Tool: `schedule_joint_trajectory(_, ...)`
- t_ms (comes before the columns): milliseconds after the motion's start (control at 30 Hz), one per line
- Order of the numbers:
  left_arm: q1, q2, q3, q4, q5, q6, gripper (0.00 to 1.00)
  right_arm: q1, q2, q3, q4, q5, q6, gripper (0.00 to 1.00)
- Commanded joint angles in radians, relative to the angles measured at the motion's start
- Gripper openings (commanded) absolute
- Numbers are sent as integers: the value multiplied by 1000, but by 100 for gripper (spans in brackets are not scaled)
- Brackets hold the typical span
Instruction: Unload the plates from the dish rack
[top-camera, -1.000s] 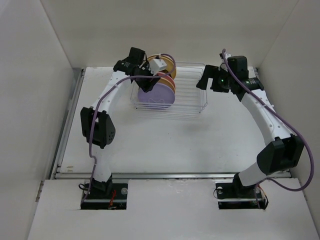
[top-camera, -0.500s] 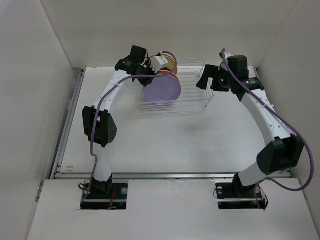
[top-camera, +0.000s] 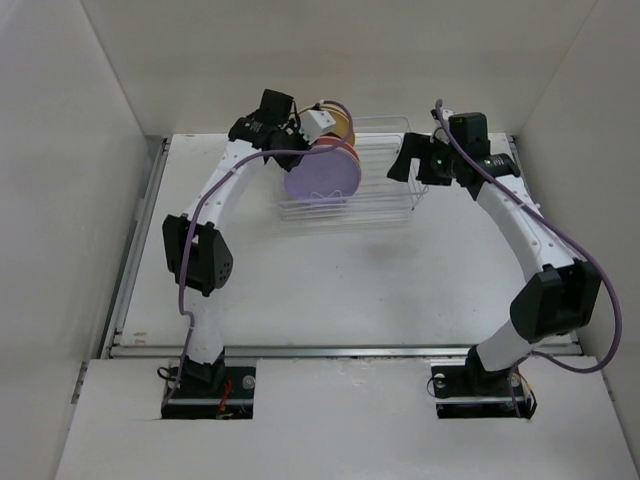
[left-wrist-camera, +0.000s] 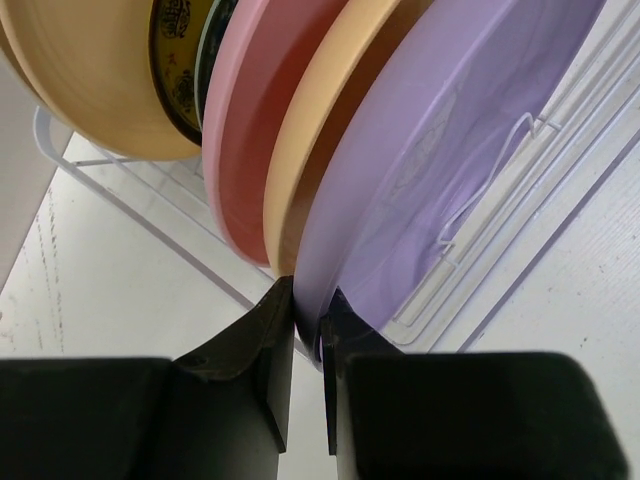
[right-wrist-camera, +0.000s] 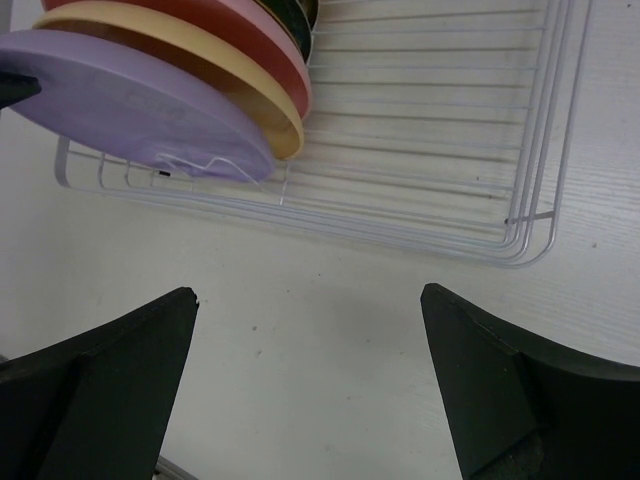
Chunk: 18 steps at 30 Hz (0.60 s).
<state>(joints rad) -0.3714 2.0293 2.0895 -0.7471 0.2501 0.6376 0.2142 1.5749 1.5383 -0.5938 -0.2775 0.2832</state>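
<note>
The wire dish rack (top-camera: 385, 190) stands at the back of the table, with plates on edge in its left end. In the left wrist view a lavender plate (left-wrist-camera: 450, 150) is frontmost, then a yellow plate (left-wrist-camera: 320, 150), a pink plate (left-wrist-camera: 255, 130), a dark patterned plate (left-wrist-camera: 185, 60) and a cream plate (left-wrist-camera: 90, 80). My left gripper (left-wrist-camera: 308, 310) is shut on the lavender plate's rim (top-camera: 322, 178). My right gripper (right-wrist-camera: 310, 300) hangs open over bare table in front of the rack's right end (right-wrist-camera: 450, 130), holding nothing.
The rack's right half (top-camera: 390, 165) holds no plates. White walls close in the table at the back and both sides. A metal rail (top-camera: 340, 350) runs along the table's near edge.
My left gripper has shut on the lavender plate's rim. The plate and rack have shifted a little right and away. My right gripper has edged left and stayed open.
</note>
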Motion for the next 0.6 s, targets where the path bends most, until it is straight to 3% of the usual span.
schedule_joint_trajectory(0,15,-155,37,2,-3,-52,0,14,22,52,55,-40,-15,100)
schedule_joint_trajectory(200,15,-165,9,12,-23,-42,0,52,68,23,147,-100,-6,100)
schedule_joint_trajectory(367,15,-185,-3,46,-57,-42,0,105,116,68,130,-66,-18,100)
schedule_joint_trajectory(567,15,-240,-3,69,-127,-52,0,105,59,68,140,21,-18,100)
